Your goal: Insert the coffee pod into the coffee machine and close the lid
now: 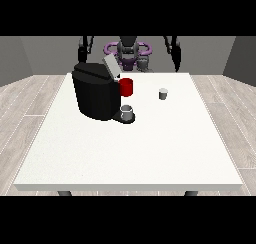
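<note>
The white table point(125, 158) spreads bare in front; past its middle, at about eleven o'clock, stands the black coffee machine point(95, 93) with its lid point(111, 67) tilted open, a grey cup point(127, 113) on its tray and a red pod holder just above; the coffee pod point(163, 93) sits apart at one o'clock, untouched. The task looks unstarted; next the pod must be reached and grasped. Farther back, the hand at the view's right point(176, 63) and the hand at the view's left point(82, 52) hang off the table holding nothing; their fingers cannot be made out. Grey plank floor and grey walls surround.
</note>
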{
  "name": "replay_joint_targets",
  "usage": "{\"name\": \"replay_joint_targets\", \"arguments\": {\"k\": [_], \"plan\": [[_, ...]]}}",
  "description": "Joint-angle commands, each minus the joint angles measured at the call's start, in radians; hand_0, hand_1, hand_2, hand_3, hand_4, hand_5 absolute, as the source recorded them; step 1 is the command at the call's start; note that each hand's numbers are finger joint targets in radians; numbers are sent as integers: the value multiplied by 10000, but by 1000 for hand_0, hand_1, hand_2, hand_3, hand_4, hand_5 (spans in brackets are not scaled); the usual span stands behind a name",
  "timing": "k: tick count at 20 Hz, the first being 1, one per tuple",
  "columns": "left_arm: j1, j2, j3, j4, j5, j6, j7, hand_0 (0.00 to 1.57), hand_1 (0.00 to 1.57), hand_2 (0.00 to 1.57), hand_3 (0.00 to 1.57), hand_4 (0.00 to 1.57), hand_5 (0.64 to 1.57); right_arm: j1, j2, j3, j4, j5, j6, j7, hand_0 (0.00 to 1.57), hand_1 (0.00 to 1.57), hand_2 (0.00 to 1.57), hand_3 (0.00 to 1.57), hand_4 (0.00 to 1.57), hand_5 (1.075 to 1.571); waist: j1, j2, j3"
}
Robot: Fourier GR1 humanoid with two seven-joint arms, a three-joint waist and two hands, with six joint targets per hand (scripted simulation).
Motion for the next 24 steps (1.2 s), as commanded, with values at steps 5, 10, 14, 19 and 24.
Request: {"name": "replay_joint_targets", "arguments": {"k": [5, 10, 14, 19, 24], "plan": [[-20, 1147, -511, -366, -789, -1211, -697, 0, 0, 0, 0, 0, 1571, 95, 291, 27, 627, 52, -82, -343, 0, 0, 0, 0, 0, 1571, -72, -591, 174], [-158, 1775, -603, 252, -1809, -1350, -1959, 0, 0, 0, 0, 0, 1571, -310, 117, -160, 196, 1327, -1516, -162, 0, 0, 0, 0, 0, 1571, -515, -462, 165], [-1292, 2529, -88, 1183, -2149, -1638, -1274, 0, 0, 0, 0, 0, 1571, -591, 459, 596, -325, 1841, -1688, 651, 0, 0, 0, 0, 0, 1571, -1252, -92, 164], [-2291, 2921, 92, 2126, -2565, -2122, -1146, 0, 0, 0, 0, 0, 1571, -1238, 334, 167, 358, 1631, -1586, 58, 0, 0, 0, 0, 0, 1571, -1162, 569, 170], [-3486, 3511, 415, 3468, -3015, -2248, -803, 0, 0, 0, 0, 0, 1571, -1896, 720, 431, -103, 1386, -1487, 359, 0, 0, 0, 0, 0, 1571, -2004, 1455, 167]]}}
